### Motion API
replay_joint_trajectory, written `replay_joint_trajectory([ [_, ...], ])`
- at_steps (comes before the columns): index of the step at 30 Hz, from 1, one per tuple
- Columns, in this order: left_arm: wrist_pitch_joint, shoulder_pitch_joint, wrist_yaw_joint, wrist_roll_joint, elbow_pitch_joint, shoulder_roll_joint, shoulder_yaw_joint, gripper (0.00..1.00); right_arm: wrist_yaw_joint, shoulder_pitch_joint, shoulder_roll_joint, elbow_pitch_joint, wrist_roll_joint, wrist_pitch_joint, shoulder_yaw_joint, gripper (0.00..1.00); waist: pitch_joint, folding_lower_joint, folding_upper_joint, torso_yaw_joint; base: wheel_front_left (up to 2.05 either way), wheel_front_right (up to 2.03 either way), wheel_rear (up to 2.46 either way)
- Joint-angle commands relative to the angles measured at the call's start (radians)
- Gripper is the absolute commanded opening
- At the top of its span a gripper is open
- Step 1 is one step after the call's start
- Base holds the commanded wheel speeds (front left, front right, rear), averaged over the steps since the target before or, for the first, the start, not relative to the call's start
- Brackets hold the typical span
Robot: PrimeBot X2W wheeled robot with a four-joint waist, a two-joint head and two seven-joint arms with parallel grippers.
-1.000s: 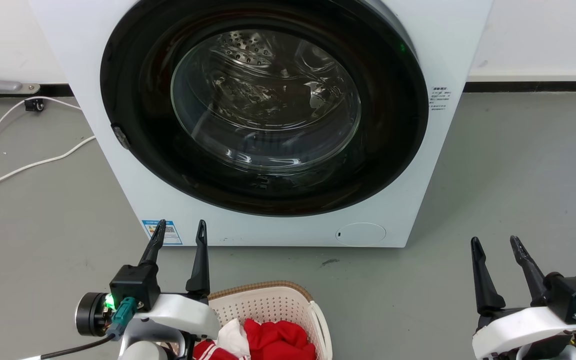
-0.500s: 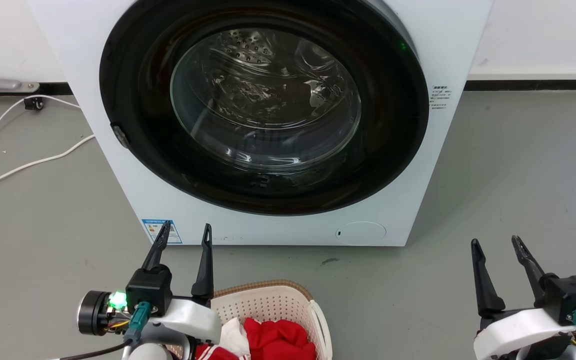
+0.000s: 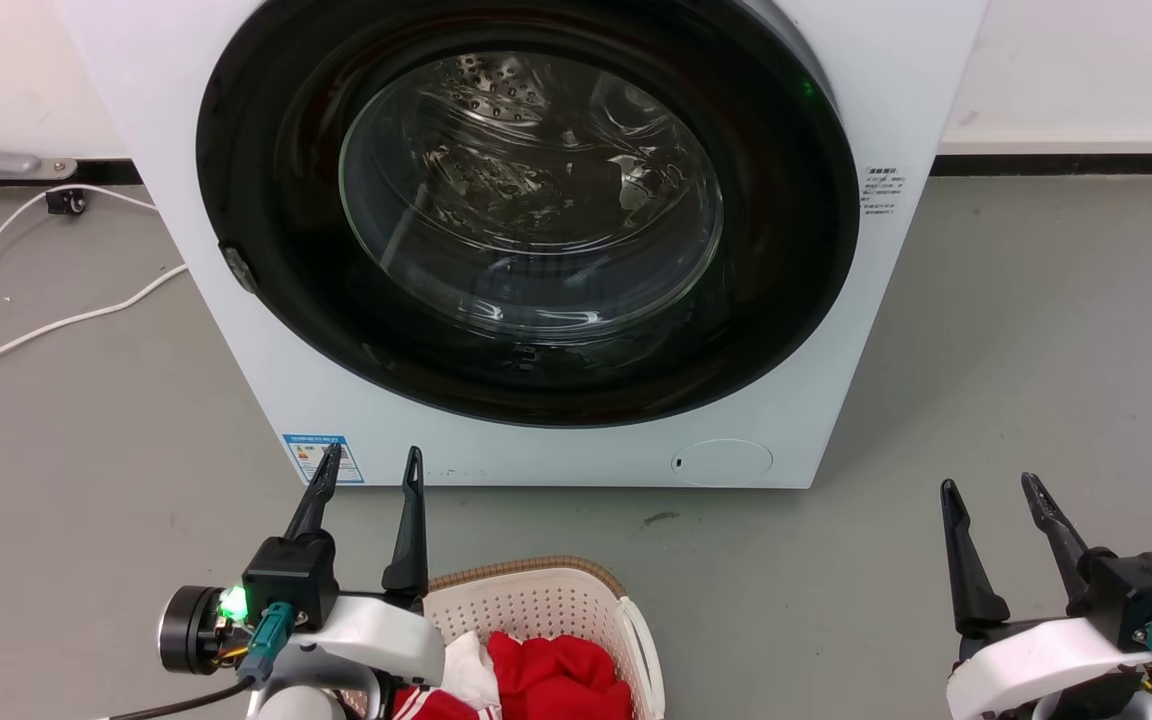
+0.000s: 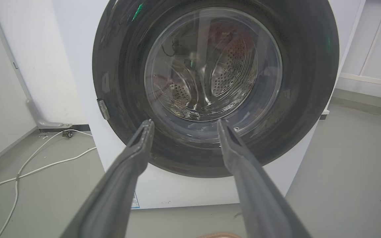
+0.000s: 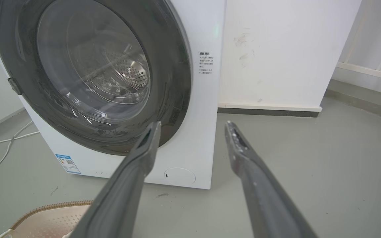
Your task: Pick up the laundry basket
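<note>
- Both claws are hanging spread and empty: left gripper (image 3: 374,452) at seven o'clock, right gripper (image 3: 989,482) at four.
- I'm facing the washing machine (image 3: 556,460) at twelve o'clock.
- I'm seeing the laundry basket (image 3: 536,605) at six o'clock, just beside the left gripper.
- I'm fearing a lopsided lift spilling its red clothes (image 3: 556,680).

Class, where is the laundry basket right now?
In the head view the laundry basket sits on the floor at bottom centre, before the washing machine, just right of the left gripper.
</note>
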Motion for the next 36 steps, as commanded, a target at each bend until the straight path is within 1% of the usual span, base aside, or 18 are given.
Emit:
replay_joint_trajectory([
  [1,-0.005,-0.002,-0.003,-0.001,0.004,0.0,0.003,1.0,0.0,0.007,0.003,-0.001,0.004,-0.004,0.0,1.0,0.0,0.0,0.0,0.0,0.0,0.0,0.0],
  [11,-0.004,-0.011,-0.003,0.006,0.013,-0.004,0.007,1.0,0.0,0.0,0.003,0.0,0.006,-0.004,0.001,1.0,0.011,0.0,0.0,-0.002,0.0,0.0,0.0],
  [18,-0.004,-0.025,0.004,0.01,0.021,-0.005,0.01,1.0,0.0,-0.024,0.003,0.005,0.001,0.007,0.016,1.0,0.041,0.0,0.0,0.004,0.0,0.0,0.0],
  [22,-0.004,-0.032,0.019,0.01,0.029,-0.008,0.012,1.0,0.0,-0.047,0.003,0.02,-0.003,0.013,0.046,1.0,0.077,0.0,0.0,0.015,0.0,0.0,0.0],
  [27,-0.004,-0.047,0.028,0.006,0.05,-0.006,0.027,1.0,0.0,-0.089,0.003,0.056,-0.001,0.018,0.104,1.0,0.13,0.0,0.0,0.028,0.0,0.0,0.0],
  [36,-0.004,-0.057,0.039,-0.007,0.099,-0.005,0.058,1.0,0.0,-0.179,0.002,0.168,0.018,0.0,0.201,1.0,0.214,0.0,0.0,0.052,0.0,0.0,0.0],
])
